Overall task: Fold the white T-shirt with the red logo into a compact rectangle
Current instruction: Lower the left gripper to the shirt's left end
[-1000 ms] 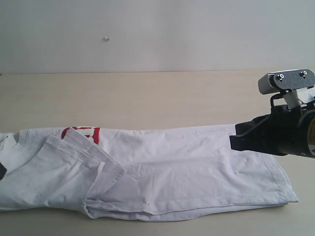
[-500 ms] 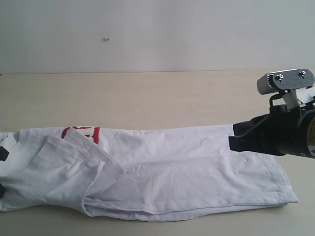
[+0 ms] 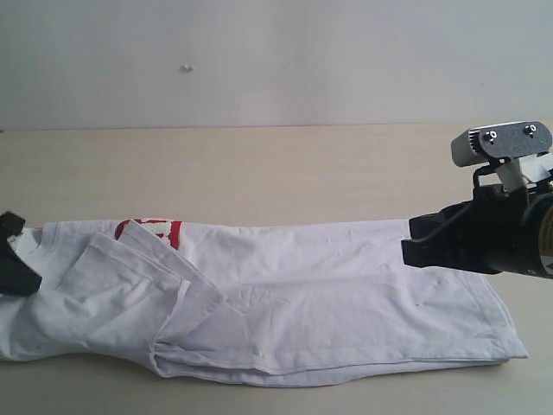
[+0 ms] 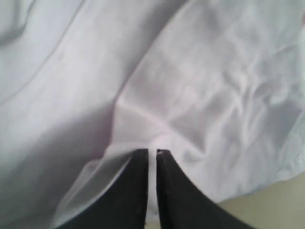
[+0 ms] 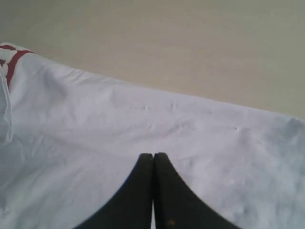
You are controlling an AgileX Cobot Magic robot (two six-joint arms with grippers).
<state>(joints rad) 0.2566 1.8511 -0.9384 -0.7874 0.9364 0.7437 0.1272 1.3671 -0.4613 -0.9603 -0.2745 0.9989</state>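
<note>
Meanwhile, the white T-shirt (image 3: 328,294) lies folded into a long band on the tan table (image 3: 259,164), the red logo (image 3: 149,230) peeking out at its far edge, as the left gripper (image 4: 152,150), jaws a sliver apart, meets one end, its hold on the cloth unclear, and the right gripper (image 5: 153,155), closed on nothing, hangs over the other.

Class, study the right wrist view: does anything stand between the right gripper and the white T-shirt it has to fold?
Nothing visible does. The right gripper, jaws shut, points straight at the white T-shirt, with only the shirt's own smooth fabric ahead of it.
</note>
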